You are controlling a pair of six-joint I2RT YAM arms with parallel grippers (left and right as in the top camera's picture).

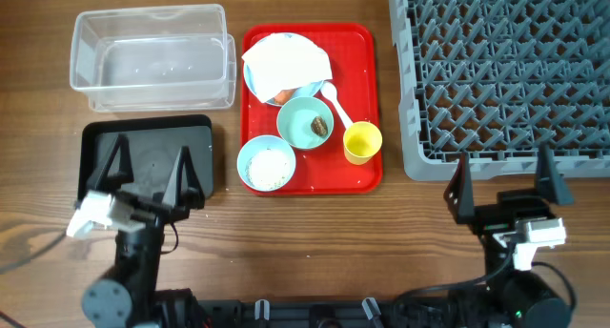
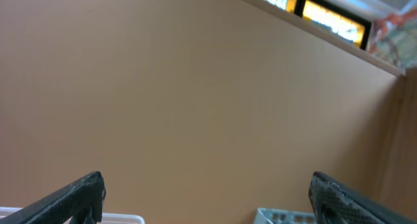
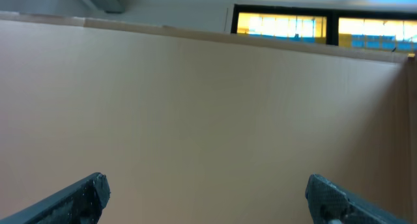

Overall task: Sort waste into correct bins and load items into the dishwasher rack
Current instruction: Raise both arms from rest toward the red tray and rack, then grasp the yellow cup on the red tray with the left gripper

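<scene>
- Currently nothing is grasped: the left claw (image 1: 150,168) is spread wide and empty over the near edge of the black tray (image 1: 143,130). The right claw (image 1: 502,185) is equally wide and empty, just in front of the dishwasher rack (image 1: 505,71).
- Both wrist views show mostly wall and fingertips, so go by the overhead.
- All waste and dishes sit on the red tray (image 1: 362,51), mid tabletop (image 1: 315,242).
- The crumpled napkin (image 1: 286,63) covers the light blue plate (image 1: 251,78), with the carrot (image 1: 283,97) peeking out at its near edge.
- The brown scrap (image 1: 319,128) is in the mint bowl (image 1: 282,123), and the rice (image 1: 267,166) is in the light blue bowl (image 1: 241,163).
- The yellow cup (image 1: 362,142) and spoon (image 1: 335,101) are on the tray's right side.
- Likely first move: the left arm takes the napkin, pinching its raised top fold so the plate stays put, then drops it in the clear tub (image 1: 81,56) or the black tray.
- The right arm suits the cup, which is nearest the rack.
</scene>
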